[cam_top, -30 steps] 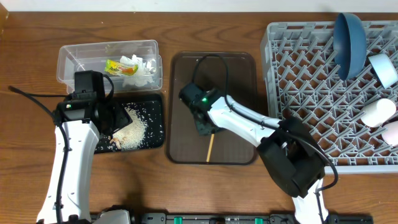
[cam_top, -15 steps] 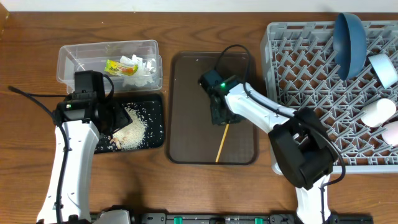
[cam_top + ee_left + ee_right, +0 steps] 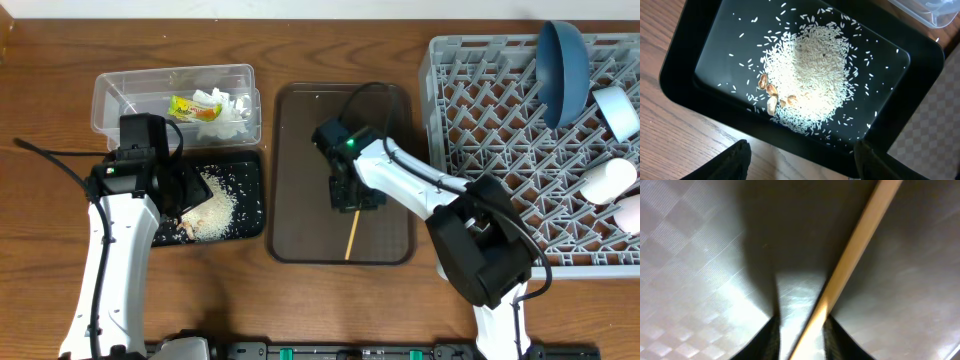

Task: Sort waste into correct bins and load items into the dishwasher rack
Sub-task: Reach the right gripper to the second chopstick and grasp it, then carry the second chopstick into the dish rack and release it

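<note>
My right gripper [image 3: 353,203] is closing on a thin wooden chopstick [image 3: 351,236] over the brown serving tray [image 3: 298,120]. In the right wrist view the chopstick [image 3: 856,244] runs slantwise between my fingers [image 3: 767,339]. Only one chopstick shows. My left gripper [image 3: 800,165] is open and empty over the near edge of the black tray [image 3: 710,50], which holds a heap of rice scraps [image 3: 812,75]. The clear box [image 3: 120,95] holds white tissue [image 3: 232,112] and the yellow-green wrapper [image 3: 188,105]. The grey rack [image 3: 500,130] holds the blue plate [image 3: 562,68], the white bowl [image 3: 618,108], the pale green cup [image 3: 608,180] and the pink cup [image 3: 630,212].
The brown serving tray lies between the black tray [image 3: 250,170] and the rack. A few brown nut-like bits [image 3: 771,94] lie beside the rice. Bare wooden table [image 3: 300,310] runs along the front.
My right gripper moved right and up the tray, then came back a little left and down. The left arm has not moved.
</note>
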